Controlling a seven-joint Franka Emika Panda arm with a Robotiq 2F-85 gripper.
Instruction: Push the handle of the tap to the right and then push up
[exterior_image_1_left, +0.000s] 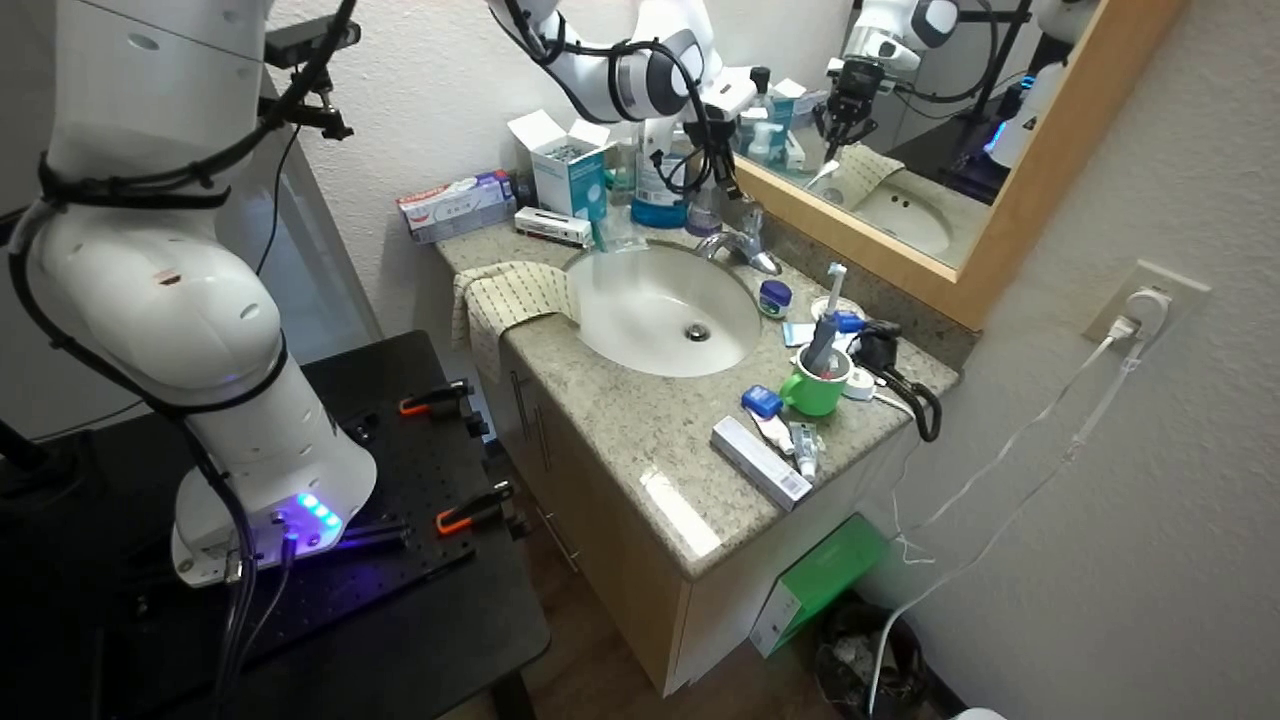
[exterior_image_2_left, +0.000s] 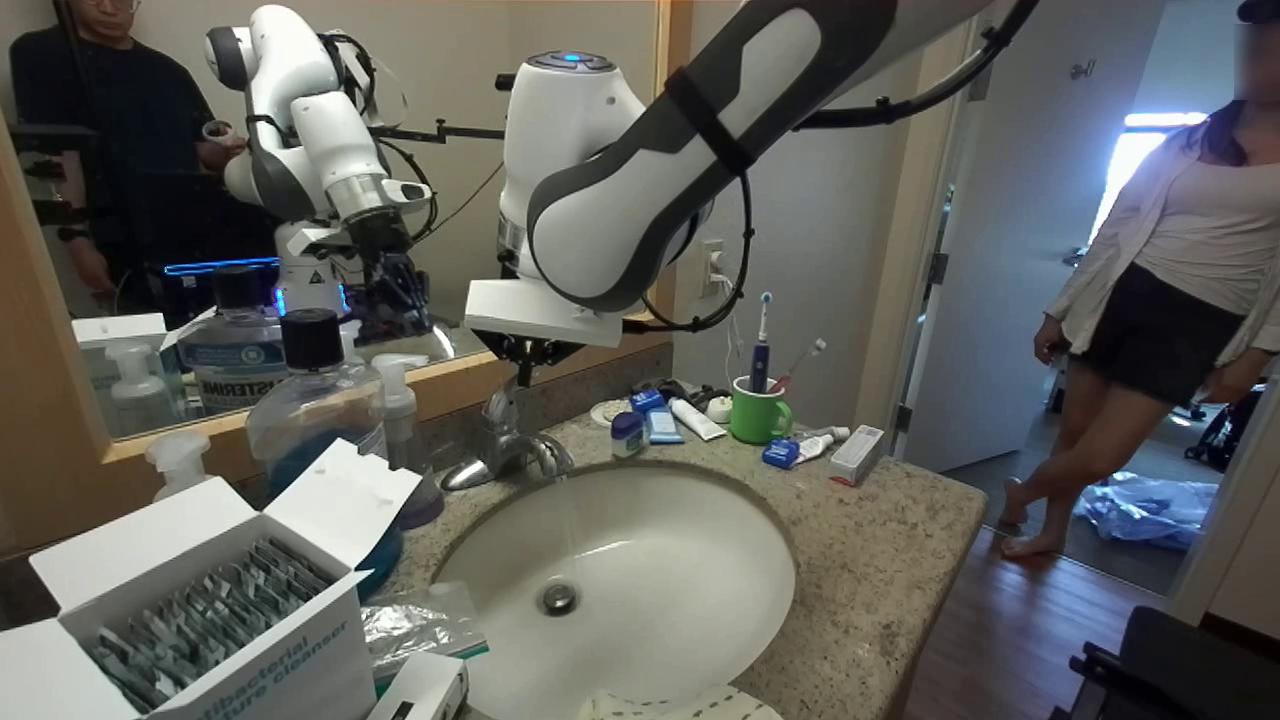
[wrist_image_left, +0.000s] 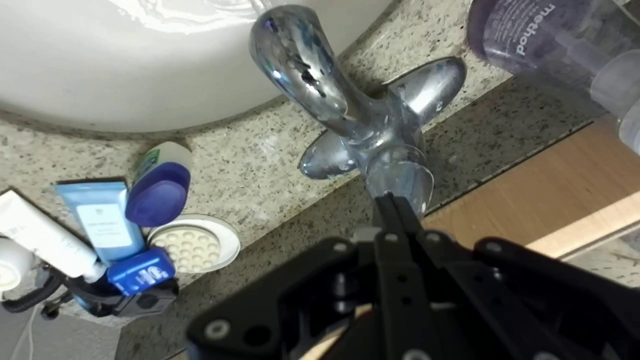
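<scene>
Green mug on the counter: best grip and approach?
Its loop handle, probably, pinched from the front-edge side of the counter, coming in slightly high. The mug stands upright and the handle sticks out roughly that way. An electric toothbrush rises out of the mug, so straight down looks awkward; a small blue box lies close to the handle.

Both exterior views: moderate, uneven light. Surface (exterior_image_1_left: 600, 400): one hard-edged rectangular glare patch near a corner. Blue base lights (exterior_image_1_left: 320, 510): violet spill below. Background window (exterior_image_2_left: 1145, 150): blown to white. Basin (wrist_image_left: 100, 85), wrist view: pale, white glare at top. Tap (wrist_image_left: 370, 125): crisp mirror highlights. Claw (wrist_image_left: 391, 200): near-black, detail partly sunk in shadow.
</scene>
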